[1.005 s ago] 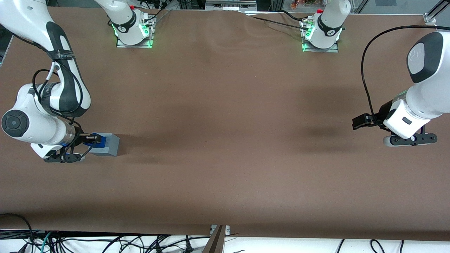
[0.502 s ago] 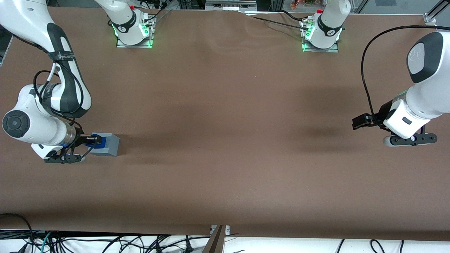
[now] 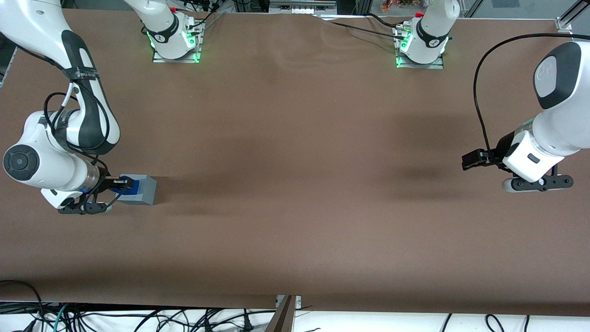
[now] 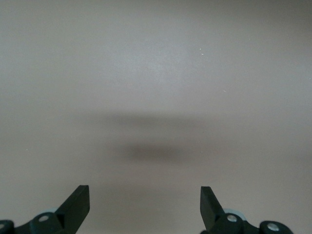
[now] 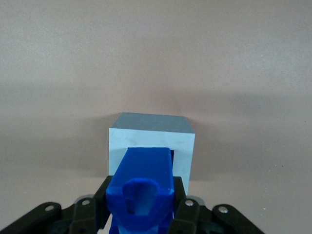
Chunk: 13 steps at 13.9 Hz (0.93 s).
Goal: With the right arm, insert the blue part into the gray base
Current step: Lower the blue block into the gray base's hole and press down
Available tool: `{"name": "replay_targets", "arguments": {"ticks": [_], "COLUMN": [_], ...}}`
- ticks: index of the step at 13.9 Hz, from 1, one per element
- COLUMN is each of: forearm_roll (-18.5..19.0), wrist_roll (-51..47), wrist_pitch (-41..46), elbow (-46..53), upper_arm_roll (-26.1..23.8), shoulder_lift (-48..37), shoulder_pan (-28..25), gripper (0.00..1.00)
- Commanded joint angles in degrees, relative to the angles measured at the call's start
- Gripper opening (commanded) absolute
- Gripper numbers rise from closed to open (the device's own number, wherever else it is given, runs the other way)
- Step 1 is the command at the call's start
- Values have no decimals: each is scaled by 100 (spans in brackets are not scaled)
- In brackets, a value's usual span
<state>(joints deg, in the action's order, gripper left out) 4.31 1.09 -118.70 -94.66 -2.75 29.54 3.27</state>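
Writing cannot be read on any part here. Bent sharply at the elbow, the right arm (image 3: pixel 55 152) reaches low over the brown tabletop (image 3: pixel 295 184) toward its own end, its claw (image 3: pixel 120 183) clamped on the blue part (image 5: pixel 141 187), one finger (image 5: pixel 187 214) pressed to each side. That blue part sits with its lower end in the square recess on top of the gray base (image 5: pixel 152 141), which rests on the tabletop directly under the claw.

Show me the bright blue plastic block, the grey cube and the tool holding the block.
Bright blue plastic block (image 5: pixel 144 178): right wrist view, its upper face.
Light grey plastic cube (image 3: pixel 146 190): front view, its side face.
Black two-finger tool (image 5: pixel 141 207): right wrist view, between fingertips.
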Motion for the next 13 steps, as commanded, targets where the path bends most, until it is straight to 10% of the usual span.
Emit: {"name": "replay_targets", "arguments": {"ticks": [1,13], "forearm_roll": [44,35], "wrist_roll": [-12,-117], "wrist_pitch": [-92,-30], "elbow": [-61,-88], "upper_arm_roll": [-24,-24], "shoulder_lift": [17,-1], "shoulder_pan": [16,33], "gripper": [10,8]}}
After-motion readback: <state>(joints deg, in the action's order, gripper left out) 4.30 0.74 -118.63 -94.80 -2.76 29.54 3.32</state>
